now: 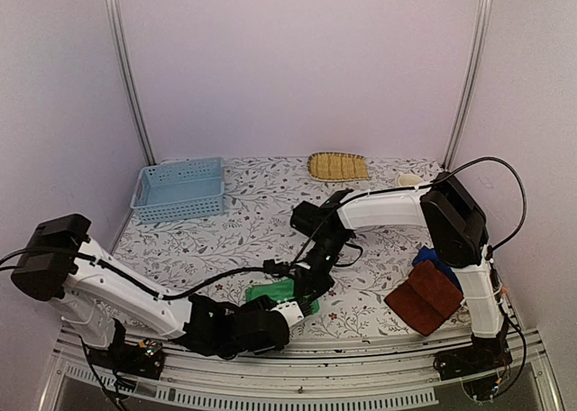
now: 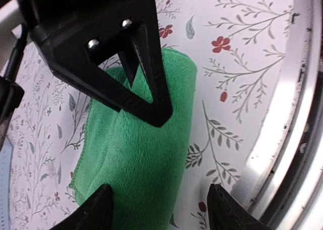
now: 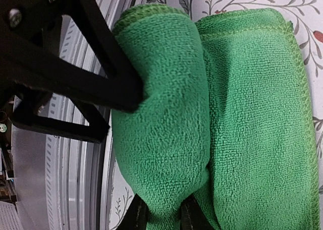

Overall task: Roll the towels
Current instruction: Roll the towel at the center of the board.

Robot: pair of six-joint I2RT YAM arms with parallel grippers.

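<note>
The bright green towel (image 1: 269, 293) lies near the front edge, partly rolled. In the right wrist view its rolled part (image 3: 161, 124) lies beside the flat part (image 3: 257, 129). My right gripper (image 3: 160, 219) is shut on the end of the roll. My left gripper (image 2: 159, 212) is open, its fingers (image 2: 93, 210) straddling the other end of the towel (image 2: 141, 169). The reddish-brown towel (image 1: 424, 296) and the blue towel (image 1: 439, 271) lie at the right. The orange towel is out of view.
A pale blue plastic basket (image 1: 178, 189) stands at the back left. A yellow straw tray (image 1: 337, 166) and a small cream object (image 1: 410, 180) lie at the back. The metal front rail (image 2: 282, 139) runs close beside the green towel.
</note>
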